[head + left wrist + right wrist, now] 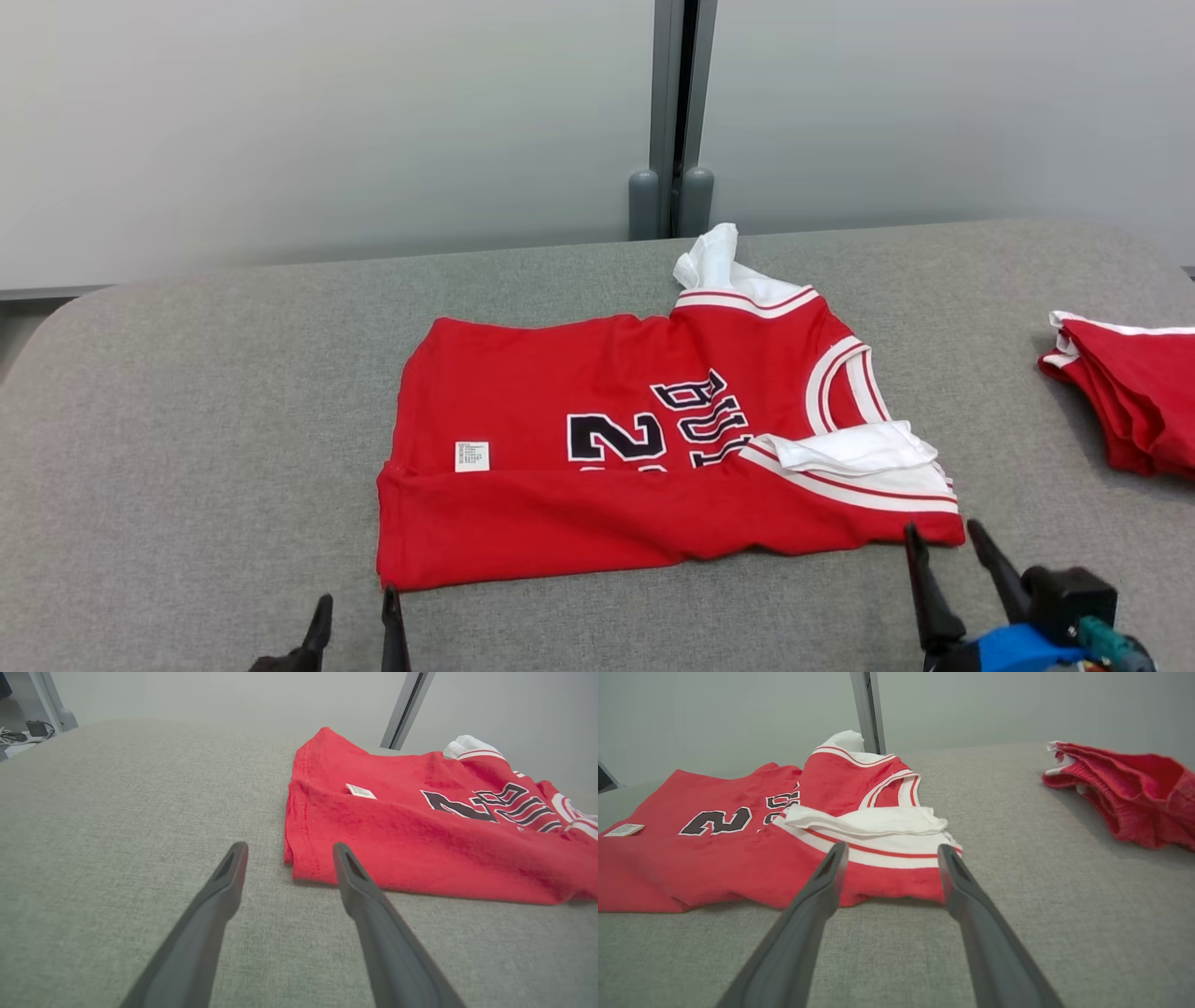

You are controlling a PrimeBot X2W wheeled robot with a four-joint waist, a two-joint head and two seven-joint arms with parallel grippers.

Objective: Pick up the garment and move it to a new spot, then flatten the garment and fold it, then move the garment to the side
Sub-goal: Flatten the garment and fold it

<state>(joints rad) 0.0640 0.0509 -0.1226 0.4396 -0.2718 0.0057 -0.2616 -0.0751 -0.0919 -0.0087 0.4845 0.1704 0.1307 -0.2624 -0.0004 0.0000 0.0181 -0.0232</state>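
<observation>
Grey woven fabric covers the table (187,420), which spans the lower two thirds of the head view.

At the lower left of that view, the left gripper (355,602) has its two dark fingers apart, with nothing between them. In the left wrist view the left gripper (289,847) is over bare table, and its right fingertip is just beside the near corner of the garment (420,844). They do not touch.

The garment (607,448), a red jersey with dark lettering, lies flat on the table at the centre of the head view. Its near long edge is folded over onto the body. A white label (471,455) shows near its left end. White trim and white lining show at its right end.

At the lower right, the right gripper (943,537) also has its fingers spread and holds nothing. Its tips are just below the garment's lower right corner. In the right wrist view the right gripper (893,847) frames the white-striped edge of the garment (714,858).

A second red garment (1134,401) lies bunched at the right edge of the head view, well apart from the first.
</observation>
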